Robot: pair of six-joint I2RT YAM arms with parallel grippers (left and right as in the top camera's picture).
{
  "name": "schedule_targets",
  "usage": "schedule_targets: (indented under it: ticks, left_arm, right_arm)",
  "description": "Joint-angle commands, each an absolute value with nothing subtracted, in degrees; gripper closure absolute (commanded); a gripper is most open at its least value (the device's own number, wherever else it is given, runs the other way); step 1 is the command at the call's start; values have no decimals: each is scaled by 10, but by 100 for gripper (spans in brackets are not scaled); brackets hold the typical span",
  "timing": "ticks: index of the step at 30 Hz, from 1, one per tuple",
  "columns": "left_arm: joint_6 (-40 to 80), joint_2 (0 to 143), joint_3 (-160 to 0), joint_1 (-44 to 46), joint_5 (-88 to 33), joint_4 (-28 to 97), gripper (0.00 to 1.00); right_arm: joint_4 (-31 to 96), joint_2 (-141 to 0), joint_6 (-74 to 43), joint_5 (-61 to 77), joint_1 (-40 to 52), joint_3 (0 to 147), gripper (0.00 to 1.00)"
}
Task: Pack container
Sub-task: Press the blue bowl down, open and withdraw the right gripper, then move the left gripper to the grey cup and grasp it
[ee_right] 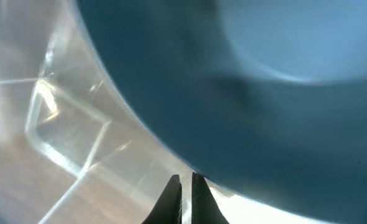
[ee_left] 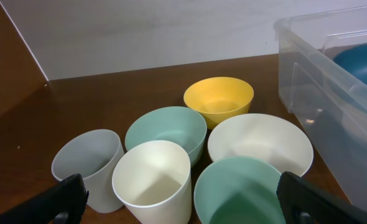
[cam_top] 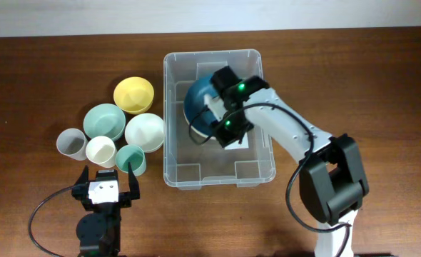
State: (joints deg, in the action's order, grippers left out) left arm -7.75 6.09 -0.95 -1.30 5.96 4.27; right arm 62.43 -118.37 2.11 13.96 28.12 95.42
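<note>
Right pincer [ee_right: 185,186] pressed together at blue bowl [cam_top: 198,100] rim in container [cam_top: 169,121]; left pincer [cam_top: 108,180] spread. Dark wood desk [cam_top: 25,71], white wall [ee_left: 171,31].

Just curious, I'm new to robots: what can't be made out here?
Overhead: the right arm covers part of the blue bowl and of the container floor.
Right wrist: blur hides whether the shut jaws pinch the bowl's rim.
Left wrist: the container is cut off at the right edge.

clear rectangular container [cam_top: 200,176], upright, open-topped
</note>
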Motion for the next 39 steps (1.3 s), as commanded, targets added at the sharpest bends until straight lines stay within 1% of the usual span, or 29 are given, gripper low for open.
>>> schedule_targets:
  ticks: [1, 5, 10, 14, 17, 18, 19, 20, 21, 27, 32, 39]
  left_arm:
    - [-85, 58, -5, -12, 53, 41, 1]
    - [-85, 58, -5, -12, 53, 41, 0]
    - [-85, 58, -5, -12, 53, 41, 1]
    - [-85, 58, -5, -12, 53, 41, 1]
    - [-85, 58, -5, -12, 53, 42, 1]
    - [-85, 58, -5, -12, 53, 41, 1]
    - [-85, 58, -5, -12, 53, 41, 1]
    - [-85, 58, -5, -12, 53, 41, 1]
    - [-85, 58, -5, -12, 53, 41, 1]
    - [-85, 58, -5, -12, 53, 41, 1]
    - [-85, 58, -5, -12, 53, 41, 1]
    - [-85, 58, -5, -12, 53, 41, 1]
  right_arm:
    - [631, -1187, 3, 173, 257, 964, 96]
    - [634, -1184, 3, 238, 238, 998, 96]
    - [631, -1183, 4, 231, 213, 1108, 96]
    - [636, -1183, -9, 172, 181, 1223, 96]
    - [645, -1183, -53, 77, 147, 1287, 87]
    - [649, -1183, -57, 44, 129, 1307, 71]
    - [649, -1183, -57, 22, 113, 1320, 52]
    - [649, -1183, -57, 0, 97, 1332, 24]
    - [649, -1183, -56, -24, 76, 1345, 1]
    - [607, -1183, -45, -118, -38, 1366, 1]
    - [580, -1183, -46, -118, -126, 1366, 1]
    - [580, -1183, -46, -119, -201, 1365, 1]
